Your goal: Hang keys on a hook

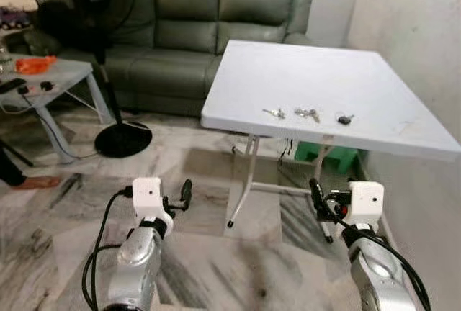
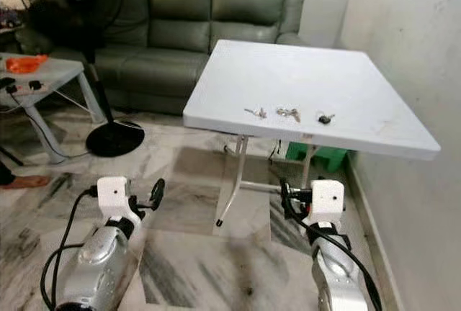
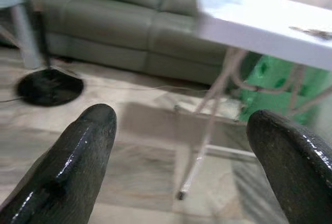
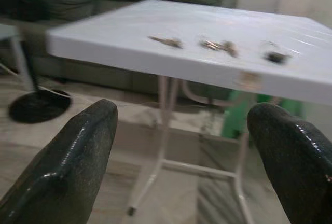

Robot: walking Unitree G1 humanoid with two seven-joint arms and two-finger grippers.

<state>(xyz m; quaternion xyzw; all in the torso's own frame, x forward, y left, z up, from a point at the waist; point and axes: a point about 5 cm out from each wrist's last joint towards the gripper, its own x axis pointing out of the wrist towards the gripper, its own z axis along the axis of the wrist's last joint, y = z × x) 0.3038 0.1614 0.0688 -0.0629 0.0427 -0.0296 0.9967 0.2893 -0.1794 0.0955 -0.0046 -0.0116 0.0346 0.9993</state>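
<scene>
keys on white table: small, blurred | left end effector: released | right end effector: released

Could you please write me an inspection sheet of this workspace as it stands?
Surface: white folding table, bare apart from the keys.
Job's things: three small key bunches in a row near the table's front edge; hook: nothing seen.
Clutter: nothing seen on the table.
Grippers: left claw and right claw open, low before the table, holding nothing.
Cables: black cables along both arms.
Surroundings: green sofa, standing fan, side table, marble floor.
</scene>
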